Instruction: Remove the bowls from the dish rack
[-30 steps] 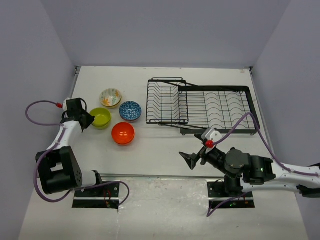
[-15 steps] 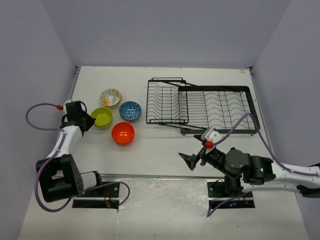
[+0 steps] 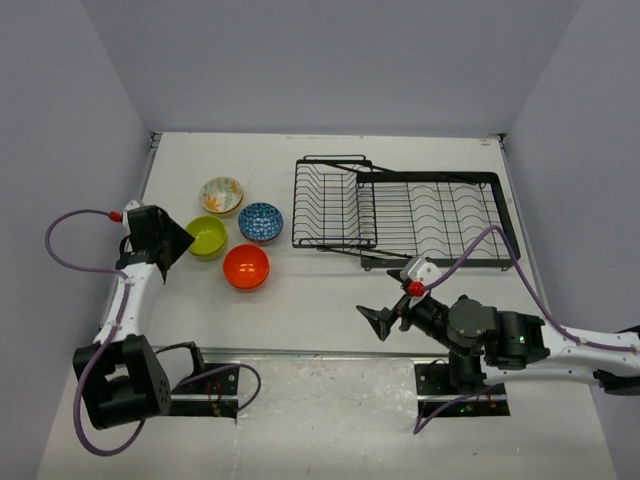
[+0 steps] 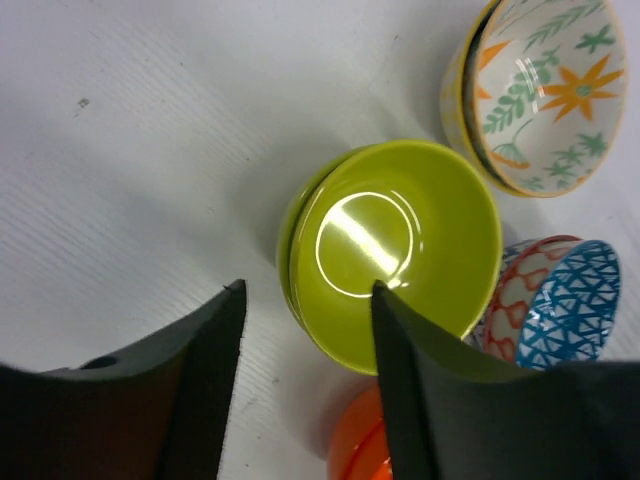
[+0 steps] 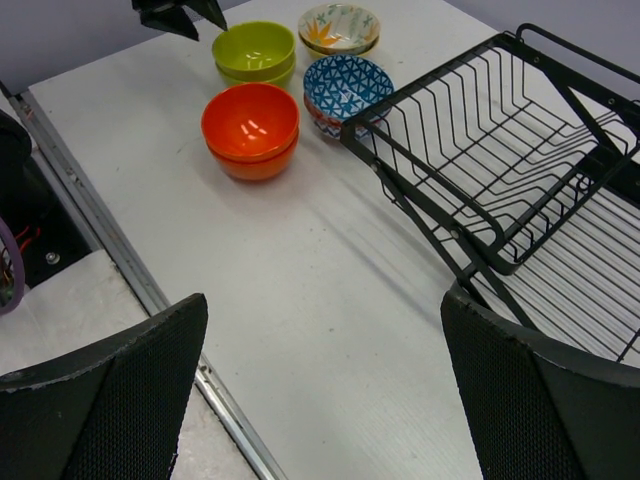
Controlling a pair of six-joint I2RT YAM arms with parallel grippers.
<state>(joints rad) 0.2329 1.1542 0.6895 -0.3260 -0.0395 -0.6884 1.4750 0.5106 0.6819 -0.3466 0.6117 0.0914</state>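
Four stacks of bowls stand grouped on the table's left: lime green (image 3: 206, 236), orange (image 3: 246, 266), blue-patterned (image 3: 260, 221) and floral (image 3: 221, 195). My left gripper (image 3: 178, 243) hangs just left of the green bowl (image 4: 395, 250), open, its fingers (image 4: 225, 380) apart with the bowl's rim showing between them and nothing held. The blue bowl (image 4: 570, 310) rests in a red-patterned one (image 4: 520, 290). The black wire dish rack (image 3: 400, 212) lies at centre-right with no bowl showing in it. My right gripper (image 3: 380, 320) hovers wide open over the table's near side (image 5: 325, 295), empty.
The rack's raised basket end (image 5: 470, 130) reaches close to the blue bowl (image 5: 346, 88). A metal strip (image 5: 120, 250) marks the table's near edge. Purple-grey walls close in the left, right and back.
My left gripper was shut at the green bowl's left rim; it has opened and risen a little. The bowl stays on the table. The right arm has not moved.
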